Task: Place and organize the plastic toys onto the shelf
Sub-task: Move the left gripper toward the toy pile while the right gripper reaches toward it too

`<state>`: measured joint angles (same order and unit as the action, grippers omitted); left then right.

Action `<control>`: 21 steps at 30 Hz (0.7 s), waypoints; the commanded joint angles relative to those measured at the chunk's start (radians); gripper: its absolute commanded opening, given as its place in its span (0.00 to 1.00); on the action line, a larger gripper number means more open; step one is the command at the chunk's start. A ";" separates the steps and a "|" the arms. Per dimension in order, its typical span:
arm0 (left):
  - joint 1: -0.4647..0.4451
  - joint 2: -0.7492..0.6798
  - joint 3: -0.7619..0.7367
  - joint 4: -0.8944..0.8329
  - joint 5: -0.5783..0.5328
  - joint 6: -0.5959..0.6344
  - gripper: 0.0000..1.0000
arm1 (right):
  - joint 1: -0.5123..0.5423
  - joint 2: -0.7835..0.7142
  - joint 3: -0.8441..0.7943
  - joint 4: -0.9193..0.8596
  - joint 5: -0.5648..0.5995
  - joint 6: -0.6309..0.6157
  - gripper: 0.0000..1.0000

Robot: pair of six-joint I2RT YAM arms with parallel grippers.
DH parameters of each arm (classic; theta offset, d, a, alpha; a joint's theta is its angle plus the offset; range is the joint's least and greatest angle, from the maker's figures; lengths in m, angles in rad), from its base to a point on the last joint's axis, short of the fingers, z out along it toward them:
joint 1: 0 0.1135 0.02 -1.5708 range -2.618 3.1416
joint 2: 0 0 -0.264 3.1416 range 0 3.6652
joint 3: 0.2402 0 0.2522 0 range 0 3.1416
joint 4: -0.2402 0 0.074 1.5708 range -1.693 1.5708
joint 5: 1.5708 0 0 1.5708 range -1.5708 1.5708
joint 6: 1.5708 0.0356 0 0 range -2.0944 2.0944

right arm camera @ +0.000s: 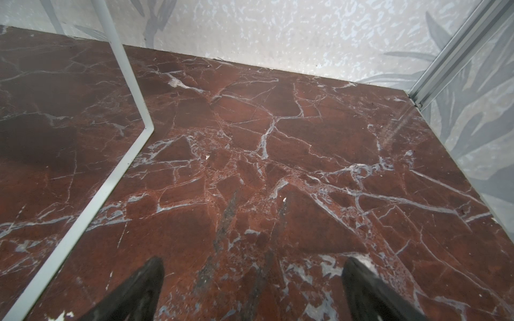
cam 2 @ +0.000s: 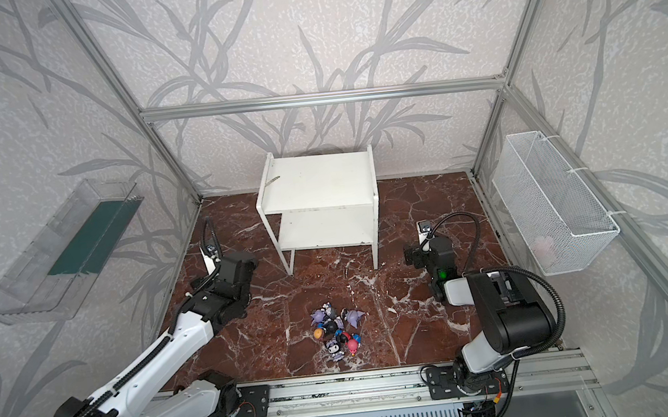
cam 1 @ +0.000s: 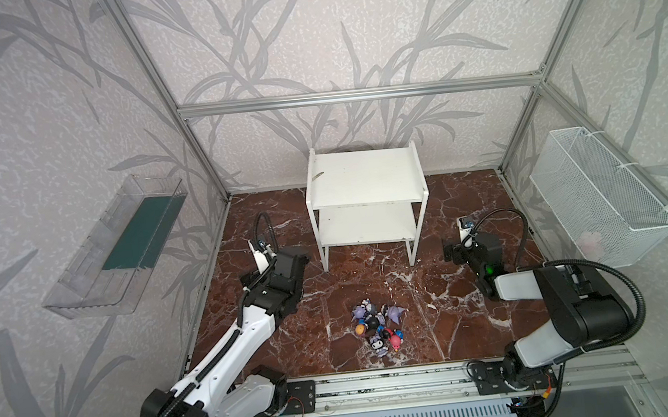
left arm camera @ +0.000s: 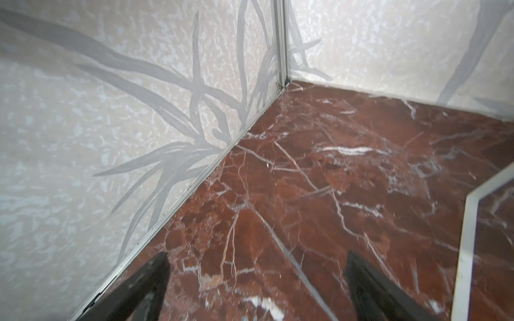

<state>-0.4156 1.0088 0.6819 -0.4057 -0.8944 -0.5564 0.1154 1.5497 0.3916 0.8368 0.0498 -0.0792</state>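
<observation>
Plastic toys (cam 1: 373,325) heaped, overlapping; individual figures hard to separate.

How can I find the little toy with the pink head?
Start at the white shelf standing at the back of the red marble floor. In front of it, nearer the camera, lies a small heap of toys. The pink-headed toy is at the heap's near right edge, the only pink one among black, lavender and orange heads.

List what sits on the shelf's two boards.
None of the toys is on the shelf. Its top board carries only a thin scrap near one side rail. The lower board's visible front is bare; its back is covered by the top board.
</observation>
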 commanded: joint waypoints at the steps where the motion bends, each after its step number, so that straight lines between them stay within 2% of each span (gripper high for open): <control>1: -0.016 -0.079 0.032 -0.272 0.044 -0.182 0.99 | -0.003 -0.010 0.018 0.011 -0.049 -0.024 0.99; 4: -0.033 -0.147 0.014 -0.283 0.161 -0.191 0.99 | 0.000 -0.040 0.014 -0.005 -0.043 -0.027 0.99; 6: -0.041 -0.178 0.006 -0.302 0.230 -0.202 0.99 | 0.007 -0.078 0.018 -0.034 0.003 -0.018 0.99; 10: -0.056 -0.215 -0.003 -0.323 0.364 -0.201 0.99 | 0.017 -0.197 0.148 -0.468 0.088 0.087 0.99; 16: -0.075 -0.197 0.007 -0.356 0.565 -0.163 1.00 | 0.094 -0.306 0.276 -0.923 0.254 0.237 0.99; 21: -0.114 -0.194 0.007 -0.367 0.675 -0.148 1.00 | 0.164 -0.384 0.319 -1.148 0.259 0.340 0.99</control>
<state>-0.5106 0.8169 0.6853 -0.7261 -0.3164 -0.7067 0.2451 1.2087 0.6949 -0.0536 0.2565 0.1719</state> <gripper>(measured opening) 0.995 0.993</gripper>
